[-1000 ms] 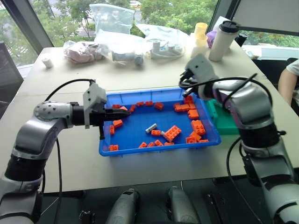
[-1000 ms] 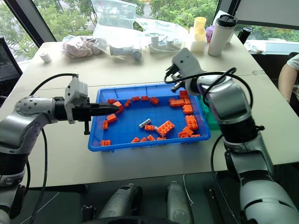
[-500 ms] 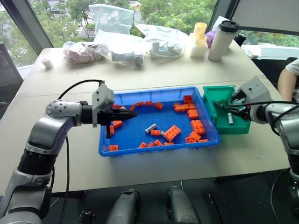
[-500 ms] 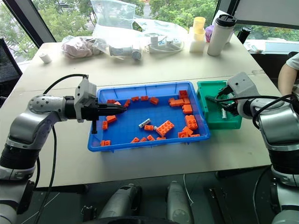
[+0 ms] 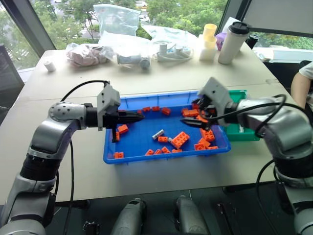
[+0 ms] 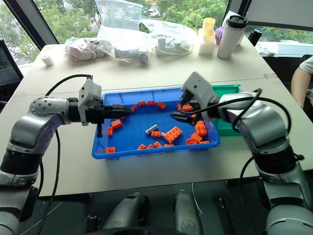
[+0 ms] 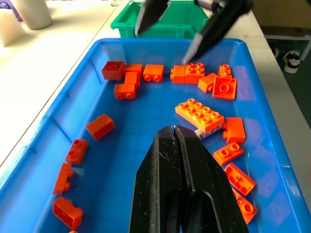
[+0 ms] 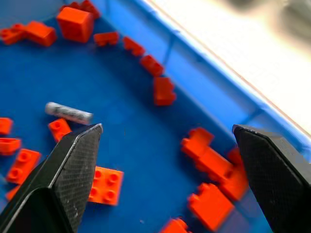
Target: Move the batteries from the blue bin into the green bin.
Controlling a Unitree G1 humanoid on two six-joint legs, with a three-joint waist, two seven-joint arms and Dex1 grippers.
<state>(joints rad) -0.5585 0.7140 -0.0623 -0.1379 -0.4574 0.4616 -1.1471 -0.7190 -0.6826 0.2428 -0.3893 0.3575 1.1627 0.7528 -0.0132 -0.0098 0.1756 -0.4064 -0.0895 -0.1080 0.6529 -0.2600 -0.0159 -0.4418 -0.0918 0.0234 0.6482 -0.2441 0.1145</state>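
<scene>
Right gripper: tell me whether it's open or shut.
Open. The right gripper's fingers stand wide apart, empty, over the blue bin.

No lettering, number, brand or sign can be read anywhere in these views. The slim silver-grey battery (image 8: 68,112) lying on the floor of the wide bright-blue plastic bin (image 5: 113,155) carries dark marks along its side, but they are too small and blurred to make out. The tall white tumbler with a black lid (image 5: 233,42) at the far right of the table shows a plain wall.
</scene>
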